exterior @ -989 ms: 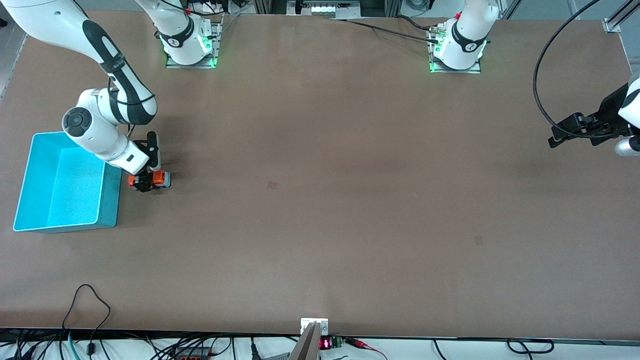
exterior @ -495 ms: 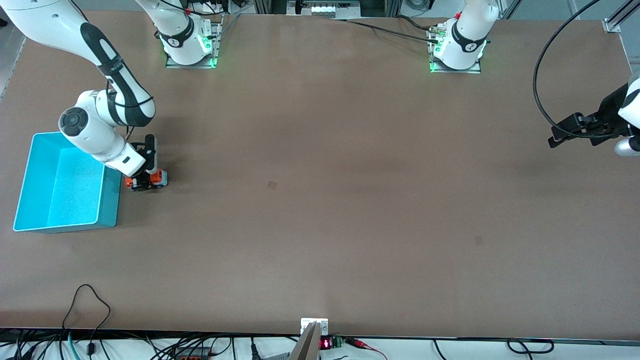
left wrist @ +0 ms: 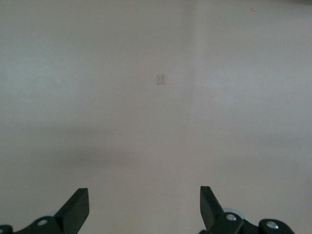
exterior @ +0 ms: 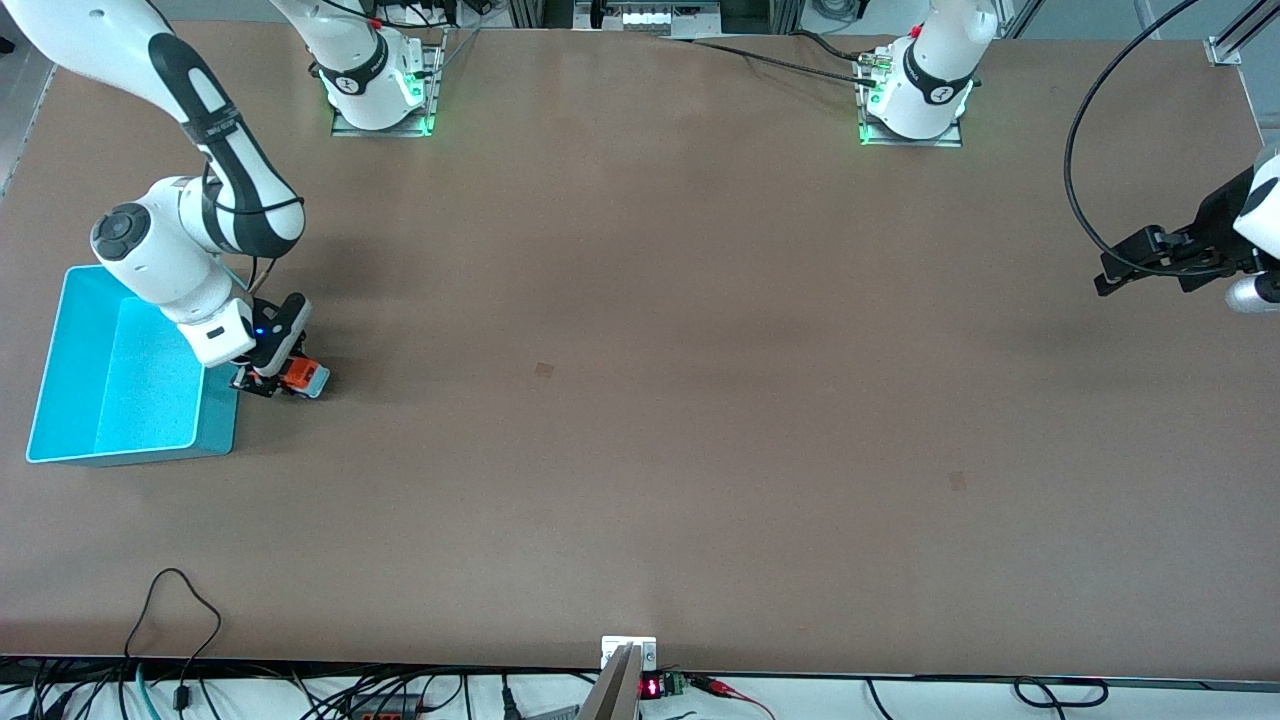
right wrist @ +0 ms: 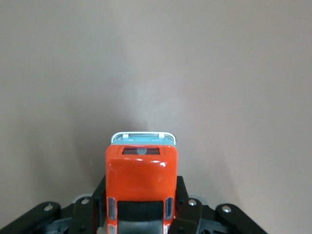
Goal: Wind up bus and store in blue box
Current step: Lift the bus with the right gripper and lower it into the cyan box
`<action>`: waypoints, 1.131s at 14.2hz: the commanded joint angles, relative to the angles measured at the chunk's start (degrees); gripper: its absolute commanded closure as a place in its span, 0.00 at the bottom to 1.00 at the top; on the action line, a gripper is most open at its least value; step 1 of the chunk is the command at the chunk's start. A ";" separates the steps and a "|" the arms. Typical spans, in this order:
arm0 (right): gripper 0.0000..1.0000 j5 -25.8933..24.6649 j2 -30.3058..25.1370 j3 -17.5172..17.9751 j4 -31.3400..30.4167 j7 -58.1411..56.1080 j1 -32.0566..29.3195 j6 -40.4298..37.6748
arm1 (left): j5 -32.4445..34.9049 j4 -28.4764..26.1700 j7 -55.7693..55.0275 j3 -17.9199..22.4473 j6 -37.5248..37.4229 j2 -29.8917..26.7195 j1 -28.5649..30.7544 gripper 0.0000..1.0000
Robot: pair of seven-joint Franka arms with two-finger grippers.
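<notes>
- Grasp: the right gripper [exterior: 268,378] is pinched on the bus [exterior: 302,377]. In the right wrist view its fingers [right wrist: 187,207] press against both flanks of the orange body [right wrist: 141,183], so the toy is gripped across its width.
- Location of the bus: just beside the blue box [exterior: 60,375], close to the box's wall [exterior: 218,420] that faces the left arm's end of the table. It is outside the box. Whether its wheels touch the table [exterior: 640,400] or are lifted just clear cannot be told.
- Progress, as judged: the bus is secured, but storing is not done; the box interior appears empty. Whether the winding is complete cannot be established from these views. Remaining work is at least the lift over the wall and the release inside.
- Orientation: the long axis of the bus lies roughly level and in line with the right gripper's reach, running away from the box. The pale trimmed end [right wrist: 143,138] points away from the box, toward the left arm's end of the table and slightly nearer the front camera; the opposite end sits inside the grip.
- Left gripper [left wrist: 144,207]: spread wide and empty, waiting over bare table at its own end, well apart from the box.
</notes>
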 commanded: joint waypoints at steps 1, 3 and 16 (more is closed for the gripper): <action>1.00 1.41 -4.75 0.52 4.31 18.06 2.06 -11.80 | 0.06 -0.38 0.75 -0.49 0.04 -0.94 -0.08 0.00; 1.00 1.06 -6.24 0.52 9.06 29.86 1.98 -23.49 | -0.37 -0.38 0.75 -0.49 -0.13 -0.94 -0.08 0.00; 1.00 -4.13 -0.03 -17.22 20.05 41.42 1.54 -33.30 | -0.37 -0.38 0.84 -1.02 -1.98 -1.64 -0.52 0.00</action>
